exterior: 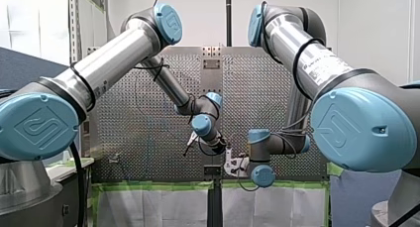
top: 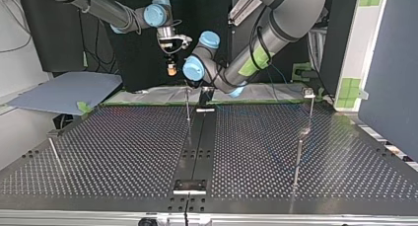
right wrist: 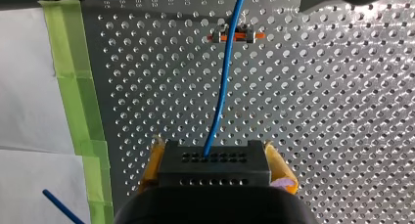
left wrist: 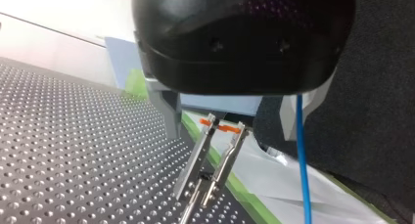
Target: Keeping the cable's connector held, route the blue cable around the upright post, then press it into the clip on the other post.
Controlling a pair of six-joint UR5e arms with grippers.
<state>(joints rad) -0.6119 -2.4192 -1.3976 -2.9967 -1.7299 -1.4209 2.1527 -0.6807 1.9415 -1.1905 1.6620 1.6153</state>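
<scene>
In the right wrist view my right gripper [right wrist: 216, 160] is shut on the black connector block [right wrist: 215, 174], with a yellow pad on each side. The blue cable [right wrist: 222, 87] leaves the block and runs ahead, passing the orange clip [right wrist: 237, 36] on the perforated table. In the left wrist view my left gripper [left wrist: 230, 136] is open, its grey fingers [left wrist: 169, 116] wide apart. The metal clip post [left wrist: 205, 170] with its orange clip [left wrist: 222, 127] stands just ahead between them. The blue cable [left wrist: 302, 160] hangs beside one finger. In the top view both grippers are at the table's far edge.
Thin upright posts stand on the perforated table [top: 123, 147] at the far middle [top: 188, 105], at the top view's right [top: 311, 107] [top: 297, 162] and at its left [top: 55, 154]. Green tape [right wrist: 78, 87] and white sheeting line the table's edge.
</scene>
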